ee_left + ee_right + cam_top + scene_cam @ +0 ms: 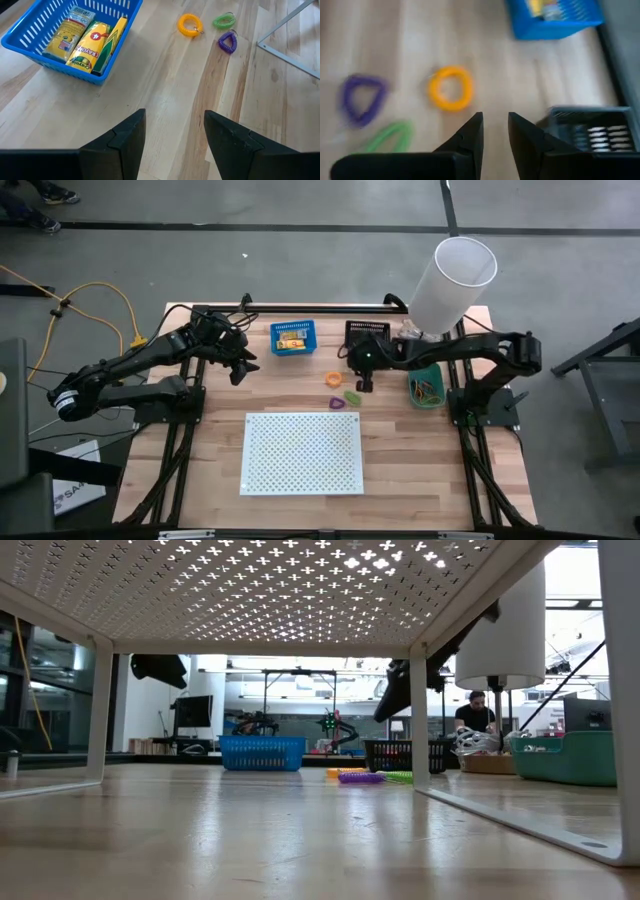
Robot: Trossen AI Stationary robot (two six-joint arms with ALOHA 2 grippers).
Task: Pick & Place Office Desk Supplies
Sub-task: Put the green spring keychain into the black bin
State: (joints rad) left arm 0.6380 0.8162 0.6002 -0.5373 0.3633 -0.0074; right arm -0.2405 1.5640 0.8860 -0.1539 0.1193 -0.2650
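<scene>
Orange, green and purple coiled plastic loops lie loose on the pale wooden table (pixel 400 470), between the blue slotted plastic basket (pixel 293 338) and the white perforated board (pixel 302 452). We see the orange coil loop (pixel 450 88) just ahead of the right gripper (pixel 495 131), with the purple coil loop (pixel 363 98) and the green coil loop (pixel 390 136) near it. Our right gripper hovers over bare wood beside the black slotted bin (pixel 592 131); its two dark fingers stand a narrow way apart with nothing between them. Our left gripper (pixel 174 134) hangs near the blue basket, fingers about half open and empty. That basket already holds yellow crayon packets (pixel 95 42).

We judge these loops to be very light, springy and somewhat slick, so they may slide or flip when one finger touches first. We would take the orange one across its coiled rim, one finger inside the ring and one outside, closing gently. The teal bin (pixel 426 387) with thin rubber bands sits farther right.
</scene>
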